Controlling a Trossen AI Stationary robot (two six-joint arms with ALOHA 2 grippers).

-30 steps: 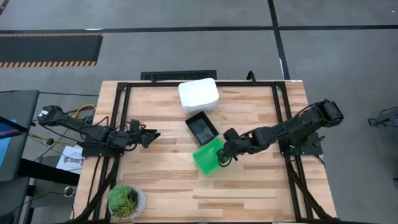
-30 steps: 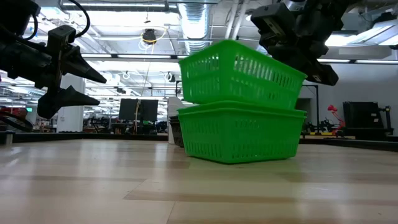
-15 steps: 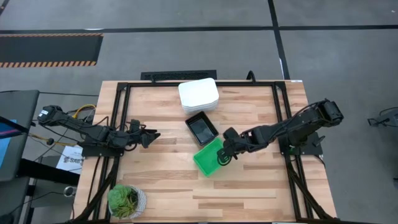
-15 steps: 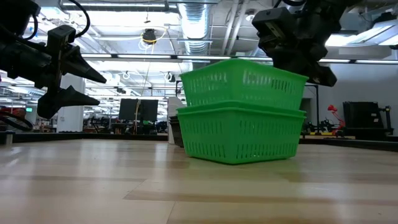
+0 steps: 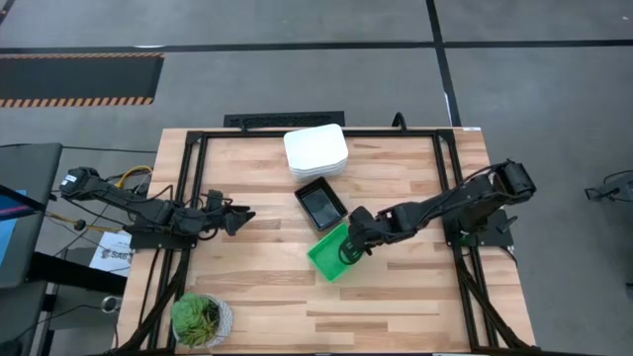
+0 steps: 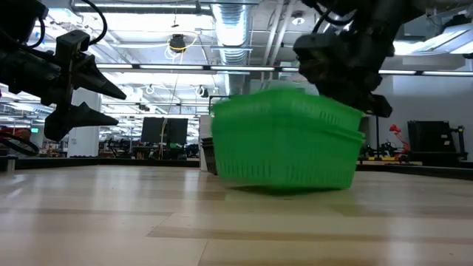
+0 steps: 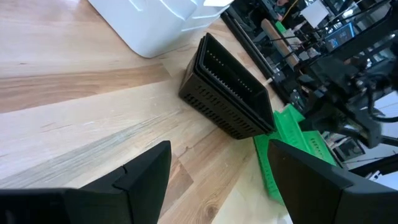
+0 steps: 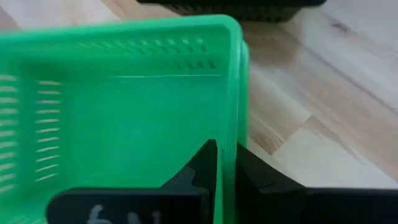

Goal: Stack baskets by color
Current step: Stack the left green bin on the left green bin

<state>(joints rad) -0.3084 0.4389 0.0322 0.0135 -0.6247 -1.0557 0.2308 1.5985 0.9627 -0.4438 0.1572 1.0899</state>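
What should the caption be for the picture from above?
Right gripper presses the top green basket into its stack.

Hidden, blurred and cut off around the green baskets

In the low view the green baskets [image 6: 287, 148] are smeared by motion, so their slots and the line between upper and lower basket cannot be read, and they hide most of the black baskets [image 6: 206, 155] behind them. The right gripper [image 8: 225, 163] straddles the near green wall in its wrist view, yet whether it truly presses on that wall cannot be told; the same picture cuts the green baskets at its left edge and the black baskets at its top edge. From above, the count of white baskets [image 5: 316, 150] near the table's [image 5: 267, 297] far edge is unreadable.
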